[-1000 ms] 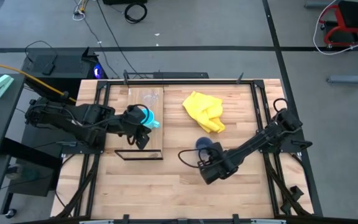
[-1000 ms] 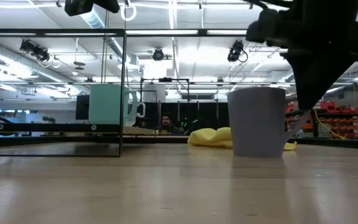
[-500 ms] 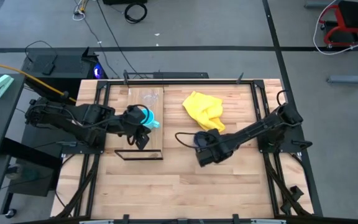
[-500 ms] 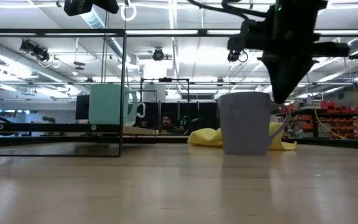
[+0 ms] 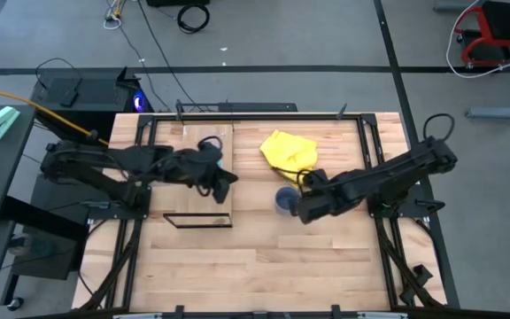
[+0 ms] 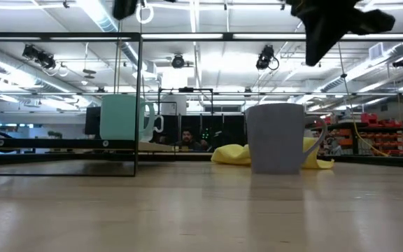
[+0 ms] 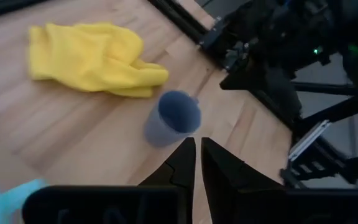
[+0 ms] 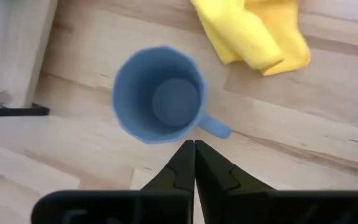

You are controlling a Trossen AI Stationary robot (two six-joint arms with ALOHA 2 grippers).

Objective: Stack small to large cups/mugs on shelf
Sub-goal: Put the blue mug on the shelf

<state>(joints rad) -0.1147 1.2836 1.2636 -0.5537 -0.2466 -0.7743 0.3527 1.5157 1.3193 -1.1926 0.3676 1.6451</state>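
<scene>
A dark blue-grey mug (image 5: 283, 200) (image 8: 160, 93) stands upright on the tabletop, right of the shelf, with its handle (image 8: 214, 128) turned toward my right gripper. My right gripper (image 8: 194, 152) (image 5: 306, 209) hovers shut above the mug's handle side, clear of it. The cyan mug (image 6: 124, 117) stands on the shelf (image 5: 204, 202); in the high view my left arm hides it. My left gripper (image 7: 197, 152) (image 5: 227, 183) is shut with nothing in it, up over the shelf's right edge and pointing toward the dark mug (image 7: 171, 117).
A crumpled yellow cloth (image 5: 290, 152) lies just beyond the dark mug. The shelf's thin black frame (image 5: 197, 220) stands up at its near end. Black rails (image 5: 370, 168) run along the table's sides. Bare wood stretches across the near half of the table.
My right gripper nudged the dark mug a little toward the shelf by its handle side, then came off it and rose well above it, moving toward the far side. My left gripper drew away from the cyan mug toward the table's right; the cyan mug stayed put.
</scene>
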